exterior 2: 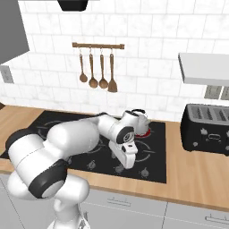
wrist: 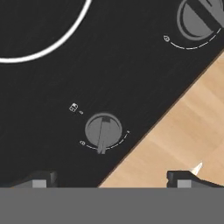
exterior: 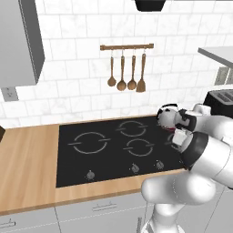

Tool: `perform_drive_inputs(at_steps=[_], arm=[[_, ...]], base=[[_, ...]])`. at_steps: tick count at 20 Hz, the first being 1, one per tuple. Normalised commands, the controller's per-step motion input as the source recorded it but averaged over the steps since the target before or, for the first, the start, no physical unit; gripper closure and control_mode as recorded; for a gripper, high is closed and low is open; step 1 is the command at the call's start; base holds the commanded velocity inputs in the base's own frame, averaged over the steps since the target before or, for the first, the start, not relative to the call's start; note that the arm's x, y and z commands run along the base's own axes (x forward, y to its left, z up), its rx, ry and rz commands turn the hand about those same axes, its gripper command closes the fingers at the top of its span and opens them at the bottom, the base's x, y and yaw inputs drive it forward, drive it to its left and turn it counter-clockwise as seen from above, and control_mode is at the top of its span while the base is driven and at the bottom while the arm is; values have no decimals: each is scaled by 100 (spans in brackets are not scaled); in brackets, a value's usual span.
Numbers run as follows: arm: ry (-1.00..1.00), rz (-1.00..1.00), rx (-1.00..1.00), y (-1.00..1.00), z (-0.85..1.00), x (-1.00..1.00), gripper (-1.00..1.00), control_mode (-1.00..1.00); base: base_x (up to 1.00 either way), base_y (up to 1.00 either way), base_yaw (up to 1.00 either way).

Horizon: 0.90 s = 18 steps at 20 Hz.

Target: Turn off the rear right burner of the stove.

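The stove [exterior: 73,168] is a black glass cooktop with grey rings and a row of small knobs along its front. A red glow marks the rear right burner [exterior 2: 146,130], mostly hidden under a kettle. My gripper [exterior 2: 128,163] hangs over the right part of the knob row, pointing down. In the hand view my gripper [wrist: 111,180] is open, its two fingertips [wrist: 40,179] wide apart, with a round grey knob [wrist: 103,131] just ahead between them. That knob's pointer bar lies on its dial arc, a little past the small circle mark. A second knob [wrist: 199,17] sits farther along.
A black toaster [exterior 2: 208,127] stands on the wooden counter [exterior 2: 197,174] right of the stove. Wooden utensils hang on a rack [exterior: 126,68] on the tiled wall. A grey shelf [exterior 2: 203,67] juts out above the toaster. A white ring [wrist: 43,48] curves at the hand view's top left.
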Motion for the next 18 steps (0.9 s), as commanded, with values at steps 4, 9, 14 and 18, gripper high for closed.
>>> perform_drive_inputs(at_steps=[4, 9, 14, 18], arm=[[-8, -12, -7, 0, -48, 3, -100, -100], [-2, -2, 0, 0, -7, 0, -100, -100], [-1, -1, -1, 0, -19, 2, -100, -100], [-2, -3, 0, -1, -13, 18, -100, -100]], base=[[0, 0, 0], [0, 0, 0], [0, 0, 0], [0, 0, 0]])
